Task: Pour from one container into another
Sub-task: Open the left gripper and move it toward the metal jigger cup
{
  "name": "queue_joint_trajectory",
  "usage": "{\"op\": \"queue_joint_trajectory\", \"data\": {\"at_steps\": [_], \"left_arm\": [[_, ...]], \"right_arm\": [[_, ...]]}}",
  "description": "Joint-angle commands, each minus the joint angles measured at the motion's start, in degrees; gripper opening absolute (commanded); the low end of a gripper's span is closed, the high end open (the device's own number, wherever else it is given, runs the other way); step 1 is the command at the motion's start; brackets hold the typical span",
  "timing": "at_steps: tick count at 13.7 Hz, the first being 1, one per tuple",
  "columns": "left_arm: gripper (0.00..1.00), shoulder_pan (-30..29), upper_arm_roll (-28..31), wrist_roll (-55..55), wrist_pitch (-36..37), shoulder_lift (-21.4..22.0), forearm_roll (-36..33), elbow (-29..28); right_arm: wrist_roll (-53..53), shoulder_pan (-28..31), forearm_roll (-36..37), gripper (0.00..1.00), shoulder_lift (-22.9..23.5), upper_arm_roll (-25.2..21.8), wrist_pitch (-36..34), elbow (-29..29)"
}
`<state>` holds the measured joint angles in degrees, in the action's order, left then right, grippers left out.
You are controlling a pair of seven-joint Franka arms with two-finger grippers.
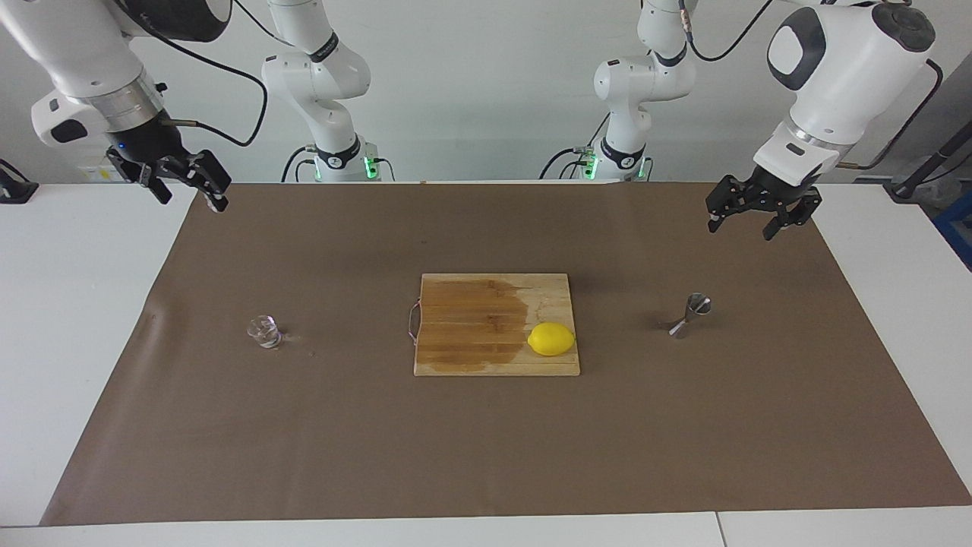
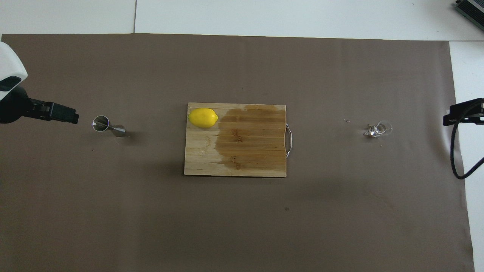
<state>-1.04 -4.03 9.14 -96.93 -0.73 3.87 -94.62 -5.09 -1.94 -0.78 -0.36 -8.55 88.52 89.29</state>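
Cup (image 1: 264, 332) well apart from jaws.

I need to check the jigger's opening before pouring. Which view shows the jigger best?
The overhead view: the jigger stands there with its round open mouth facing the camera. The facing view shows the jigger from the side only, hourglass outline, mouth narrowed.

Glass cup (image 1: 264, 332) too small to tell if it holds liquid. In the overhead view both end effectors are cut by the frame edges: left end effector (image 2: 56, 112), right end effector (image 2: 463, 113); right's fingers unreadable there.
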Motion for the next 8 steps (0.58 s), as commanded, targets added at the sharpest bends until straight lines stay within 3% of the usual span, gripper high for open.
{"op": "queue_joint_trajectory", "data": {"at_steps": [1, 8], "left_arm": [[1.0, 0.07, 0.08, -0.09, -0.45, 1.69, -0.97, -1.98], [1.0, -0.1, 0.16, -1.66, 3.06, 2.13, -0.62, -1.89]], "right_arm": [[-0.8, 0.27, -1.24, 1.0, -1.49, 0.29, 1.04, 1.85], [0.15, 0.44, -0.9, 1.0, -1.4, 0.2, 1.48, 1.5]]}}
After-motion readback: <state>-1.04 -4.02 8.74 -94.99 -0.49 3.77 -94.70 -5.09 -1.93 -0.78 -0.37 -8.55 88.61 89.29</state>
